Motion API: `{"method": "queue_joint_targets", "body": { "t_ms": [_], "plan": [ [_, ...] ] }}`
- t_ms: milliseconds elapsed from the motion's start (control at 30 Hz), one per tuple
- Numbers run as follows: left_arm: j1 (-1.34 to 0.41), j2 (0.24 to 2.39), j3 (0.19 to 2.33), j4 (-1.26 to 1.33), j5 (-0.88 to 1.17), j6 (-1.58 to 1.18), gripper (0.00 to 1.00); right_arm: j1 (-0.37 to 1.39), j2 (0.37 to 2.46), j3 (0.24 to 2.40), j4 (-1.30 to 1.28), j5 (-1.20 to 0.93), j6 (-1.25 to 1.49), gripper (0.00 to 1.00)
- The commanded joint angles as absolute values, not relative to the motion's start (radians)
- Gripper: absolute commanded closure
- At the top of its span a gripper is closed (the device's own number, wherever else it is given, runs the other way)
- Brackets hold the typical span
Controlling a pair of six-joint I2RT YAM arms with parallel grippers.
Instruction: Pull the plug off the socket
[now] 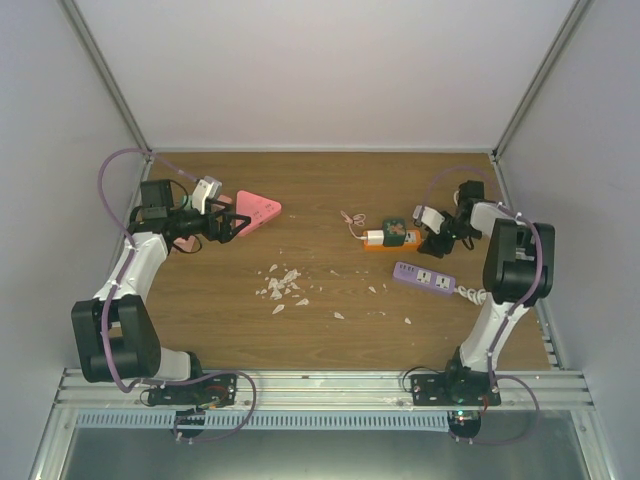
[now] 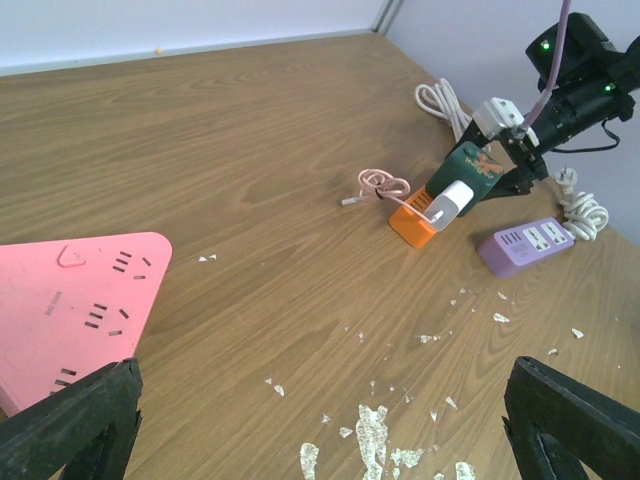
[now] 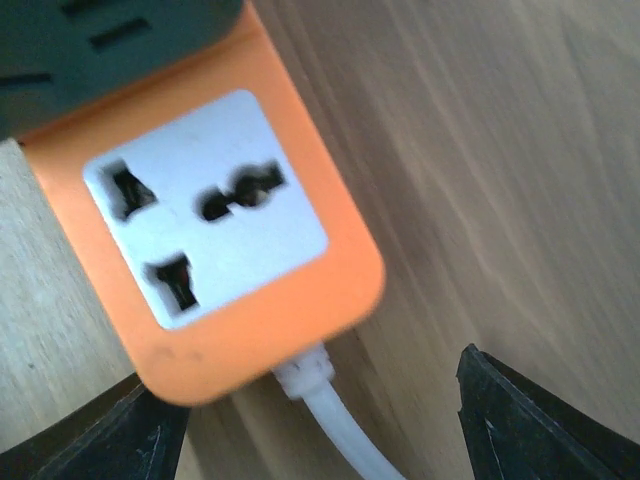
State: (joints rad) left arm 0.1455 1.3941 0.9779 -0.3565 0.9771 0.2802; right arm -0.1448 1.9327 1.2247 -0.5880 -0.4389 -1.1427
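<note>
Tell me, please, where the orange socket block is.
Top view: the orange socket block lies right of centre, just beyond the purple power strip, at the right pincer.

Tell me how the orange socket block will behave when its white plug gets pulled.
The orange socket looks small and light, lying loose on the table, so it will probably slide or lift with the white plug unless held. Its thin white cord looks floppy, unlikely to anchor it. Its smooth plastic shell seems rigid.
</note>
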Motion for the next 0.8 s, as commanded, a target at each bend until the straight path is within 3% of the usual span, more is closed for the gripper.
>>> {"method": "queue_joint_targets", "body": {
  "t_ms": [0, 267, 500, 767],
  "plan": [
    [0.144, 1.388, 0.995, -0.332, 0.994, 0.283, 0.01, -0.108, 1.97, 1.263, -0.606, -0.504, -1.188, 0.26],
    [0.144, 1.397, 0.994, -0.333, 0.996, 0.283, 0.01, -0.034, 2.022, 1.325, -0.646, -0.521, -1.195, 0.29],
    [0.144, 1.405, 0.993, -0.334, 0.993, 0.287, 0.01, 0.047, 2.024, 1.327, -0.655, -0.549, -1.187, 0.41],
    [0.143, 1.415, 0.994, -0.331, 0.999, 0.286, 0.01, 0.151, 1.973, 1.274, -0.611, -0.594, -1.137, 0.45]
  ]
}}
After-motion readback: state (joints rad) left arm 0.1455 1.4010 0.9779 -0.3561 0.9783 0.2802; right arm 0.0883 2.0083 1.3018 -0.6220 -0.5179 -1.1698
